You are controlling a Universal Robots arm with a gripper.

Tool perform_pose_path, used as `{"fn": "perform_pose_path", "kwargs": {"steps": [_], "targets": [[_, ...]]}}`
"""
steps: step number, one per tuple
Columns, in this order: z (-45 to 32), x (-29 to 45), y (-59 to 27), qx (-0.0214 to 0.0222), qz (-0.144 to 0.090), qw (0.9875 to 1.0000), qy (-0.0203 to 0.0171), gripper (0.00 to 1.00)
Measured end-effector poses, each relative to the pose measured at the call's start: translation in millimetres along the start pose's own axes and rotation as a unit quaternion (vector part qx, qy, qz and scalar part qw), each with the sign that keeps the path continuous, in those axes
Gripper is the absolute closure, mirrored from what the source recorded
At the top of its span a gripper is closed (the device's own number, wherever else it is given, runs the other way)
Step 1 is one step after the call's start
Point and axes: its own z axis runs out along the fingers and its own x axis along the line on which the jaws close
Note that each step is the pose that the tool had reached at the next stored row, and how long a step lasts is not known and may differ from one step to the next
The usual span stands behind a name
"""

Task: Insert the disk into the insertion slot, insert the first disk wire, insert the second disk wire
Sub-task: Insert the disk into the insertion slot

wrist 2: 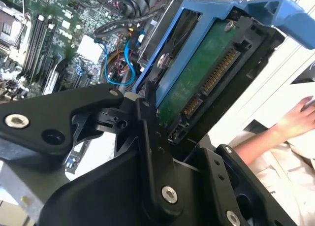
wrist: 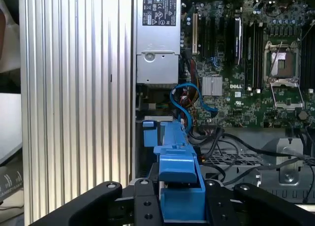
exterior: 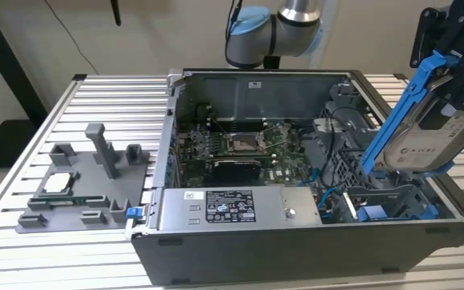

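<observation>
So, end effector (exterior: pixel 458 84): black linkage type on the arm; closed tight on the flat rectangular silver-grey hard disk (exterior: pixel 425 136) with a white printed label, clipped in a bright blue plastic frame. In the first wrist view its black fingers (wrist: pixel 145 206) pressed on both sides of the blue frame.
Disk position: held in the air at the exterior view's right, tilted steeply, above the case. Not seated in the slot. Lower edge was near the bay; contact could not be told. The second wrist view showed its green circuit-board side and connector row.
Insertion slot (exterior: pixel 397 194): rectangular grey sheet-metal drive bay with blue clips, in the case corner below the disk.
Blue wires (exterior: pixel 322 199): thin, looped inside the case between the power supply and the insertion slot, plug ends loose or hidden, could not tell.
Computer case (exterior: pixel 296 254): dark-grey tower lying on its side, side panel off, on the counter.
Power supply (exterior: pixel 232 208): grey labelled metal box along the case's near wall, just beside the insertion slot.
Motherboard (exterior: pixel 244 151): green board on the case floor, bare square socket in the middle.
Counter (exterior: pixel 111 90): slatted aluminium top.
Jig plate (exterior: pixel 87 199): grey plastic fixture on the counter, at the exterior view's left of the computer case, with an upright post and a square chip (exterior: pixel 58 181) on it.
Arm (exterior: pixel 277 27): silver tube with a blue-capped joint, behind the case.
Person: a hand (wrist 2: pixel 300 115) and light sleeve showed beyond the disk in the second wrist view.
</observation>
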Motion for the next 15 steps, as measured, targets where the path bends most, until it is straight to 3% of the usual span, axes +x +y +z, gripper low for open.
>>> {"fn": "perform_pose_path", "kwargs": {"steps": [5,15], "targets": [[4.8,0.0,-0.2,0.0002,0.000,0.9999,0.0121,1.00],[20.4,-0.1,-0.8,0.0029,0.001,0.9999,0.0111,1.00]]}}
